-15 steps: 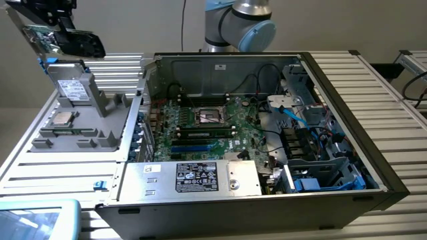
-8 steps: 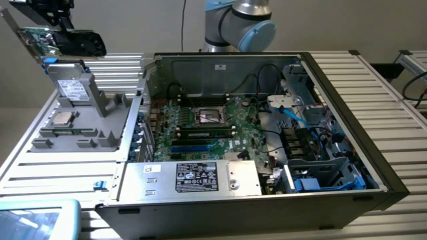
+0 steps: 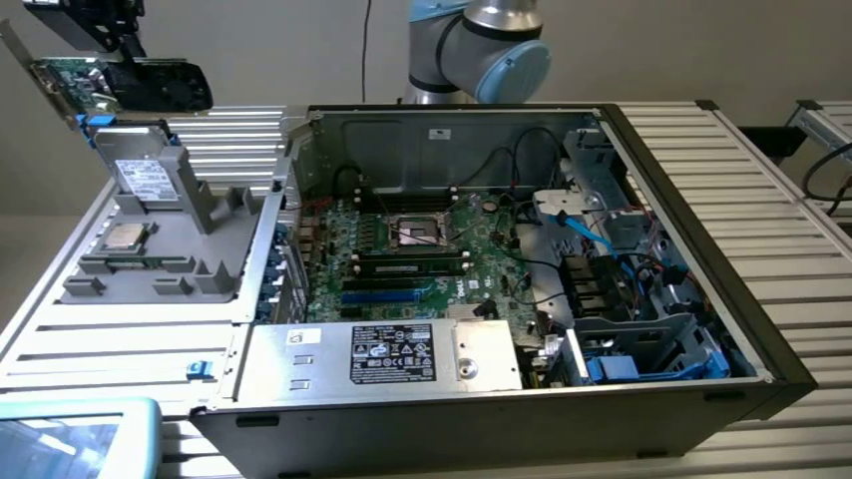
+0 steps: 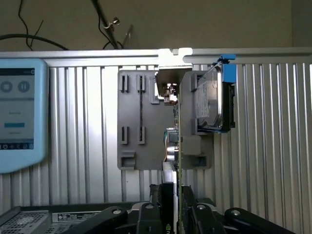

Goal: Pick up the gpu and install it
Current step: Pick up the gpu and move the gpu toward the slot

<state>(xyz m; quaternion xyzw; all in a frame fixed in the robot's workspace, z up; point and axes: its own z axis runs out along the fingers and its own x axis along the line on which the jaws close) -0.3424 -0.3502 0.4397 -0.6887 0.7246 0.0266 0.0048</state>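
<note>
The gpu (image 3: 140, 85), a green card with a black cooler block and a silver end bracket, hangs in the air at the exterior view's upper left, above the grey parts holder (image 3: 200, 215). My gripper (image 3: 107, 35) is shut on its upper edge. In the wrist view the gpu (image 4: 177, 136) runs edge-on between the fingers (image 4: 197, 214), its silver bracket (image 4: 173, 73) at the far end, and my gripper (image 4: 176, 207) is clamped on it. The open computer case (image 3: 665, 180) with the large green motherboard (image 3: 480, 249) lies to the exterior view's right of the holder.
The grey holder (image 4: 141, 126) carries a hard drive (image 4: 210, 105) and a processor chip (image 3: 127, 238). A tablet (image 3: 74, 439) lies at the front left. Inside the case sit a power supply (image 3: 399, 354), cables and drive bays (image 3: 639, 329). The arm's base (image 3: 473, 45) stands behind the case.
</note>
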